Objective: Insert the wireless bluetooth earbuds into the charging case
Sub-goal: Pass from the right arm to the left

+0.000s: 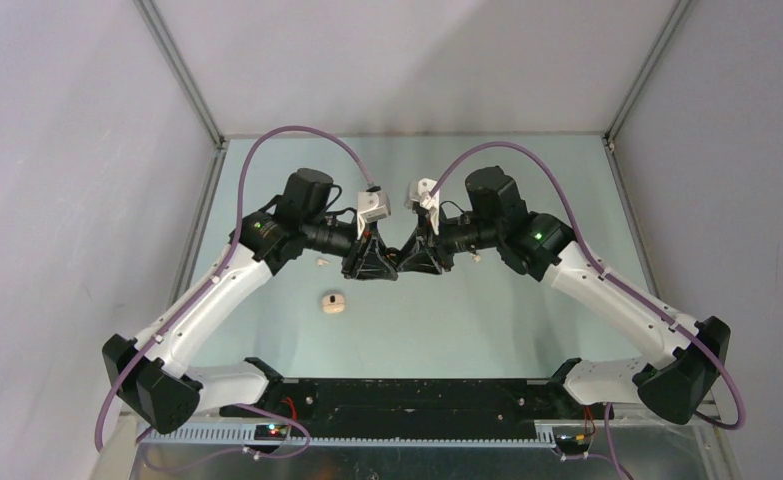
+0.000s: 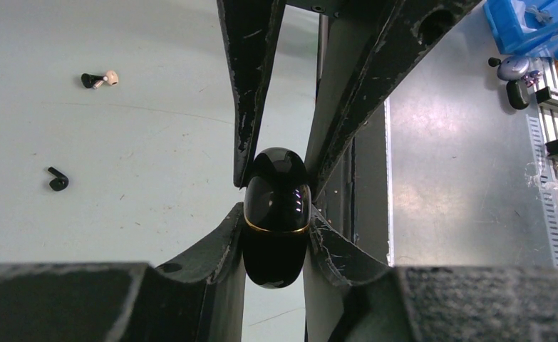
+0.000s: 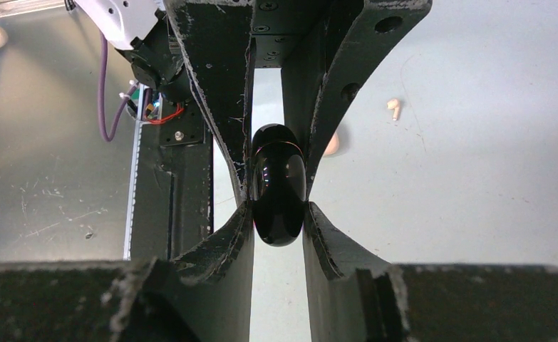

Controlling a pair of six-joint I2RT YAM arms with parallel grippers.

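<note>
A glossy black egg-shaped case with a thin gold seam hangs above the table, gripped from both ends. My left gripper is shut on its lower half, and my right gripper is shut on the same black case from the opposite side. In the top view the two grippers meet nose to nose. The beige charging case with its dark spot lies on the table nearer the bases. Loose earbuds lie around: a cream one, a black one and a black-and-cream one.
The black base bar of the arms runs along the near table edge. Beyond the table's metal border sit a blue box and small grey parts. Grey walls close in the back and both sides.
</note>
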